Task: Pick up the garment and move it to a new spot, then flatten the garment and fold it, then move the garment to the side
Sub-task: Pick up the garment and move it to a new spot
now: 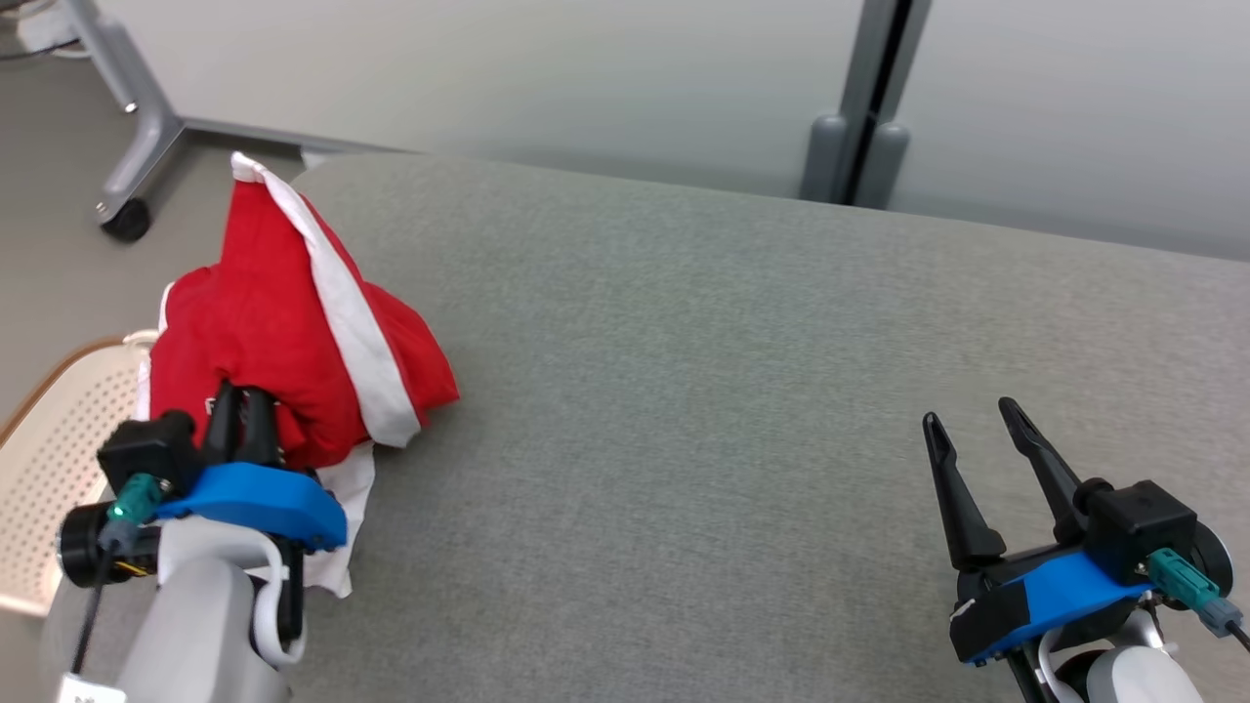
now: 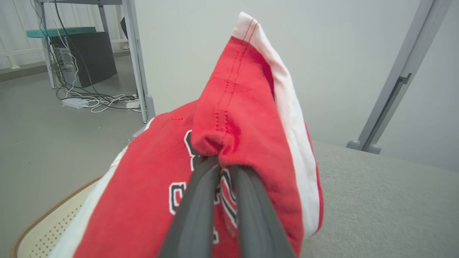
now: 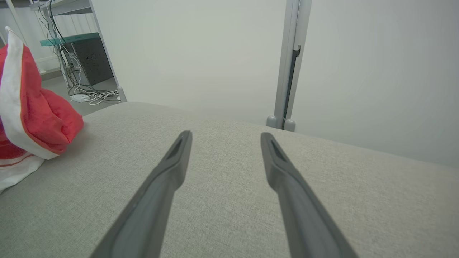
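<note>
- Head view: the red garment (image 1: 283, 322) with a white stripe sits bunched in a heap at the left end of the grey surface (image 1: 684, 410), one corner pointing up and more white cloth spread beneath it. A cream basket (image 1: 54, 459) with small holes stands just beside that end. The left claw (image 1: 243, 395) is closed on the near side of the heap, its tips sunk in the red cloth. The right claw (image 1: 969, 412) is open at the lower right, over bare grey, well apart from the garment
- Left wrist view: the two dark fingers (image 2: 193, 204) lie close together and pinch a fold of red cloth just beside black-and-white lettering. A computer tower (image 2: 88, 57) and cables (image 2: 96, 102) are on the floor behind
- Right wrist view: the fingers are spread wide with grey surface showing between them; the garment rests at the left edge
</note>
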{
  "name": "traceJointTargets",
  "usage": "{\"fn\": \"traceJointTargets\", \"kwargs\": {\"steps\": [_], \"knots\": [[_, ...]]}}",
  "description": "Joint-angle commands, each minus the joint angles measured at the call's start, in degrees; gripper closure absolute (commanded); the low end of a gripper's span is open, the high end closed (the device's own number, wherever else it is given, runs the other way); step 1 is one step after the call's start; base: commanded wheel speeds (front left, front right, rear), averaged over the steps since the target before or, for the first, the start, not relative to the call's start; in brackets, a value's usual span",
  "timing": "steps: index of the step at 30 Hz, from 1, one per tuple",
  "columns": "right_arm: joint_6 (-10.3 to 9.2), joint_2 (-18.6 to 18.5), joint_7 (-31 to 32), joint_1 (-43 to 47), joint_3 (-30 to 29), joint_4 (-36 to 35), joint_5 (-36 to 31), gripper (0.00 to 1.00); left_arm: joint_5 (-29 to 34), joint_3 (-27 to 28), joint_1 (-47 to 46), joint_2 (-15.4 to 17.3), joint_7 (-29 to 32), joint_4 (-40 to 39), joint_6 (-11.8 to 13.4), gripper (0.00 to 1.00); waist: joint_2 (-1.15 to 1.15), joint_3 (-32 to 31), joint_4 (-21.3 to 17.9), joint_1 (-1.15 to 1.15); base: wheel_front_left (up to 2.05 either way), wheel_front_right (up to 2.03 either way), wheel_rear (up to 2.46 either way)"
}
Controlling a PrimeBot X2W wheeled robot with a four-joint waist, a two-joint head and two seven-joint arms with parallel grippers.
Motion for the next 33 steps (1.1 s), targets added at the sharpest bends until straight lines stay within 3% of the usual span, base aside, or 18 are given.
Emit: {"fn": "traceJointTargets", "kwargs": {"steps": [1, 8, 15, 24, 31, 32, 33], "knots": [[0.00, 0.2, -0.2, 0.8, -0.3, -0.2, 0.1, 0.00, 0.5, -0.6, 1.7, -0.5, 0.2, -3.3, 0.6, 1.00, 0.02, -1.5, -1.8, 0.02, 0.00, 0.00, 0.00], [0.01, 0.6, 0.0, 0.5, -0.4, -0.9, 0.2, 0.00, 2.1, -5.7, 6.3, -2.8, 4.6, -16.4, 0.4, 1.00, 0.02, -0.5, -6.1, 0.02, 0.00, 0.00, 0.00], [0.01, 0.9, -0.8, -1.5, -0.5, -0.7, 0.5, 0.00, 4.0, -13.0, 3.8, -5.7, 9.2, -21.3, -1.6, 1.00, 0.02, 2.8, -14.6, 0.02, 0.00, 0.00, 0.00], [0.01, 2.1, -3.6, -3.8, -0.8, 1.7, 1.7, 0.00, 4.7, -21.8, -0.6, -7.8, 11.8, -14.4, -4.6, 1.00, 0.02, 8.1, -25.9, 0.02, 0.00, 0.00, 0.00], [0.01, 2.7, -5.8, -4.9, -0.8, 4.0, 2.5, 0.00, 3.0, -27.6, -2.4, -8.6, 10.4, -7.8, -5.8, 1.00, 0.02, 10.1, -30.0, 0.02, 0.00, 0.00, 0.00], [0.01, 2.7, -6.0, -5.0, -0.8, 4.3, 2.5, 0.00, 2.8, -28.3, -2.7, -8.7, 9.9, -7.1, -5.9, 0.97, 0.02, 10.1, -30.1, 0.02, 0.00, 0.00, 0.00], [0.01, 2.8, -6.2, -5.0, -0.9, 4.6, 2.5, 0.00, 2.7, -29.0, -3.0, -8.7, 9.3, -6.5, -5.9, 0.70, 0.02, 10.2, -30.1, 0.02, 0.00, 0.00, 0.00]]}}
